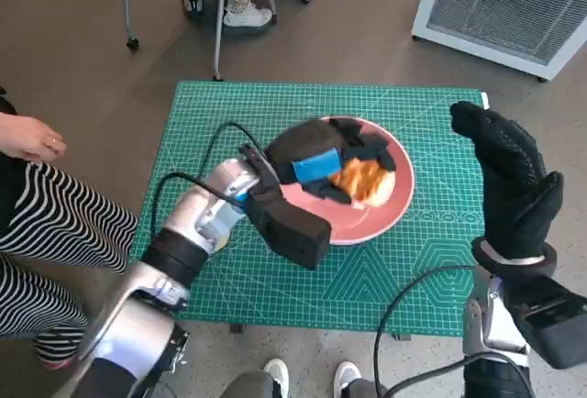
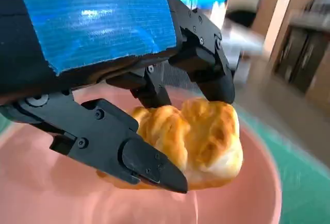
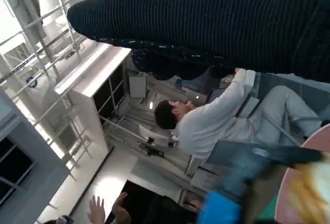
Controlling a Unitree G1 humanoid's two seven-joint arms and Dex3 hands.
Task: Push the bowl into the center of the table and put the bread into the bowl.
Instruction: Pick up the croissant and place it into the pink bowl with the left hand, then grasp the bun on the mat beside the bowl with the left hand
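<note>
At table centre, the pink bowl sits on the green mat. Left hand, fingers clasping the bread, hangs over it for release; right hand, at 3 o'clock, is spread and empty.

The worktop is seen steeply from overhead. The round pink bowl is viewed close up; the right wrist view shares its rim.

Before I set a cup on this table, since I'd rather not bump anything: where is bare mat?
Bare green mat lies along the far edge beyond the pink bowl, and along the near edge. The middle is crowded: left hand holds bread over the bowl. Right hand hovers by the mat's right edge.
</note>
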